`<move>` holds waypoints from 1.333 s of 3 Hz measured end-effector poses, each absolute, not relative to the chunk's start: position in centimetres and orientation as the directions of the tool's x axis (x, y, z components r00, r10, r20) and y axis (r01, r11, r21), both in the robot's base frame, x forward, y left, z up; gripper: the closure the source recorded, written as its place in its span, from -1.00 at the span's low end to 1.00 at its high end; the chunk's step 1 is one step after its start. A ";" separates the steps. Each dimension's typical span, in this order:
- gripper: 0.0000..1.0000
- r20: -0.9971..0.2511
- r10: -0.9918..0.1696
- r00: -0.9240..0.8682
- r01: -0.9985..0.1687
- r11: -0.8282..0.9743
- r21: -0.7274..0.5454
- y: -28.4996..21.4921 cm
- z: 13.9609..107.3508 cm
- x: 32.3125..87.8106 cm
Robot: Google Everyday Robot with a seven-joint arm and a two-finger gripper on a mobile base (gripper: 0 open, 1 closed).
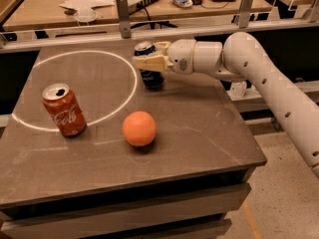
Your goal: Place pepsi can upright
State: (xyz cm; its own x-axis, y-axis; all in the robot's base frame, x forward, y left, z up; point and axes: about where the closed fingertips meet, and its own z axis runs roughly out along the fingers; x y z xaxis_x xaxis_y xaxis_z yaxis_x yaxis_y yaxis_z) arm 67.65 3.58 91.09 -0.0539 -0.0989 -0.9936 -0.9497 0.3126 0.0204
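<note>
The pepsi can (151,78) stands upright at the far middle of the table (209,133), silver top up, just outside the right edge of the white circle (75,53). Its base is on the surface. The gripper (148,59) reaches in from the right, its fingers (147,62) opening around the can's upper body, a sideways release after setting it down. The orange (139,128) sits nearer, well apart, and the red Coca-Cola can (64,109) stands near left, so neither crowds the release.
</note>
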 end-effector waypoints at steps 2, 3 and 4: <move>-1.00 -0.992 -0.099 -0.084 -0.950 0.310 0.049 3.1 89.7 67.0; -1.00 -0.983 -0.139 -0.122 -0.928 0.367 0.064 1.0 89.7 65.1; -1.00 -0.972 -0.161 -0.169 -0.874 0.480 0.072 -2.4 89.8 63.2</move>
State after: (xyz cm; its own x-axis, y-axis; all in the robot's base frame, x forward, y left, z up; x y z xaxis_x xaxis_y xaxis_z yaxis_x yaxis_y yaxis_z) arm 63.15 -2.40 89.80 -0.1686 -0.1610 -0.9725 -0.8742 0.4801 0.0721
